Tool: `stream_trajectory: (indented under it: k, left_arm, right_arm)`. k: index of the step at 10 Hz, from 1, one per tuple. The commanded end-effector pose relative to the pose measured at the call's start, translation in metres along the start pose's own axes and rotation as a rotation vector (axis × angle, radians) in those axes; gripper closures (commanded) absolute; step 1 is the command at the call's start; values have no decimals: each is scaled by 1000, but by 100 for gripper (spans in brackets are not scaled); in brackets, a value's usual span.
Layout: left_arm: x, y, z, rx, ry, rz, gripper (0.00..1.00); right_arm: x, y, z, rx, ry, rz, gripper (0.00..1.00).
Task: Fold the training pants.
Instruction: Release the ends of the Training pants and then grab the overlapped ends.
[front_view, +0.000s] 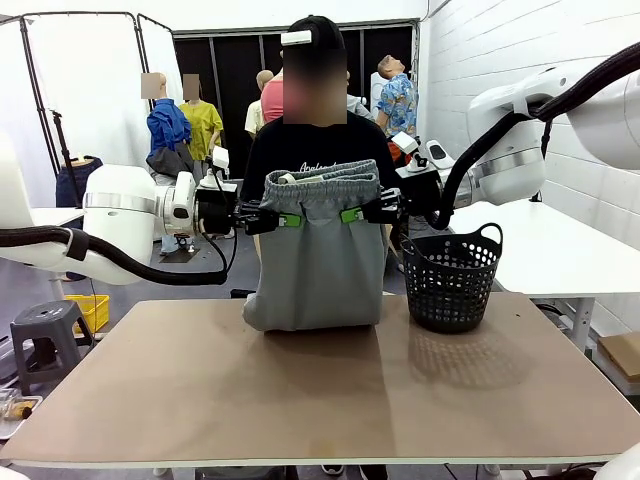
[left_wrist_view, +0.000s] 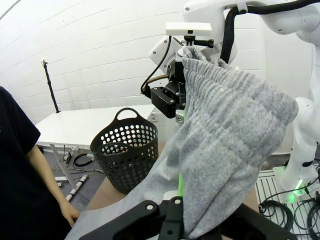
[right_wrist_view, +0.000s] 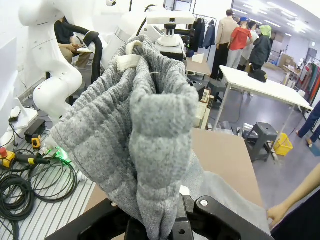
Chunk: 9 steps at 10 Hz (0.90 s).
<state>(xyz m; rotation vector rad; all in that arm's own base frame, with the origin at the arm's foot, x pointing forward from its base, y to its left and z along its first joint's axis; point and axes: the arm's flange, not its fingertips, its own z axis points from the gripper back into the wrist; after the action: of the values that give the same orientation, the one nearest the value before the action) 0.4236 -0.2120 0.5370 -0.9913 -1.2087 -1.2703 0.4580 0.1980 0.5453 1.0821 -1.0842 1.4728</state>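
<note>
**While the pants hang between my pincers, a slip is the worry**

As I hold them, the pants (front_view: 318, 265) hang over the far side of the table (front_view: 300, 400), just in front of the person. My left pincer (front_view: 284, 219) is clamped on the waistband's left end and my right pincer (front_view: 354, 213) on its right end, both closed on fabric. The long axis runs straight up and down: waistband on top, legs pointing down, the lowest part resting on the tabletop. The waistband itself lies level, left to right.

I judge the pinch to be the weak spot. Each pincer has only a small bite of thick gathered elastic, so if my arms pull apart or one drops faster, a corner could slide out and the pants would land in a heap. The basket (front_view: 450, 278) stands just right of the pants; a swing that way could snag or tip it.
</note>
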Motion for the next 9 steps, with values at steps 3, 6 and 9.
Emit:
stream_trajectory:
  k: [3, 6, 9]
  left_arm:
    - [2, -1, -1, -3, -1, 0, 100]
    - [2, -1, -1, -3, -1, 0, 100]
    - [2, -1, -1, -3, -1, 0, 100]
  right_arm:
    - [0, 2, -1, -10, -26, -5, 100]
    - [0, 2, -1, -10, -26, -5, 100]
    - [0, 2, -1, -10, -26, -5, 100]
